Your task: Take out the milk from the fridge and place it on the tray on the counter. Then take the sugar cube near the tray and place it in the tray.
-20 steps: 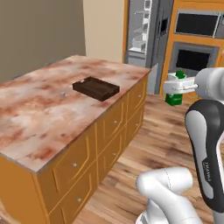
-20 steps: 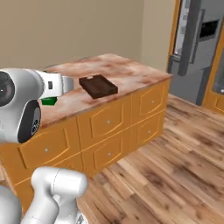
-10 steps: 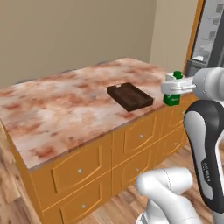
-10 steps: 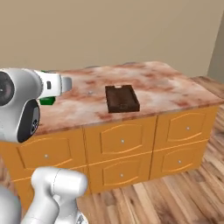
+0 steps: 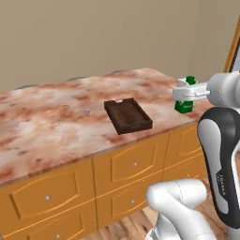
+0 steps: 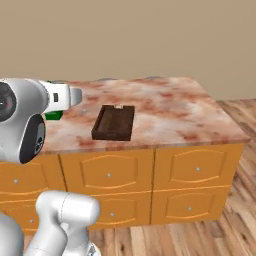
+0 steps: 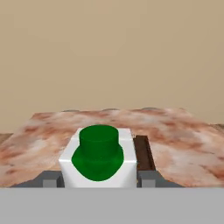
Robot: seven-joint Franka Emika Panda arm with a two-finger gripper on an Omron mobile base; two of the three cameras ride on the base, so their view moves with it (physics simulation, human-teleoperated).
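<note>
The gripper (image 7: pixel 99 178) is clamped on the milk (image 7: pixel 99 158). In the hand view, a grey finger (image 7: pixel 49 178) presses each side of the white carton, and the green cap faces the camera. The left base view shows what the hand view cannot: the milk (image 5: pixel 185 101) hangs in the air, with its green lower part below the white gripper (image 5: pixel 186 92) and the cap above it. In this view the carton is held at the near right corner of the counter (image 5: pixel 51 122), above the height of the stone top.

The tray (image 5: pixel 128 115) lies on the counter ahead of the gripper and to its left. It is apart from the carton, and bare stone shows between them. In the hand view, only a dark strip of the tray (image 7: pixel 142 151) shows past the right edge of the carton, because the milk hides the rest.

In the right base view, the arm's large white joint stands in front of the hand. Only a green sliver of the milk (image 6: pixel 53 116) shows beneath it. This view gives the clearest sight of the tray (image 6: pixel 113 122). A small pale item, too small to identify, sits at the tray's far rim. The counter (image 6: pixel 170 110) is seen over its orange drawer fronts (image 6: pixel 197 170).
</note>
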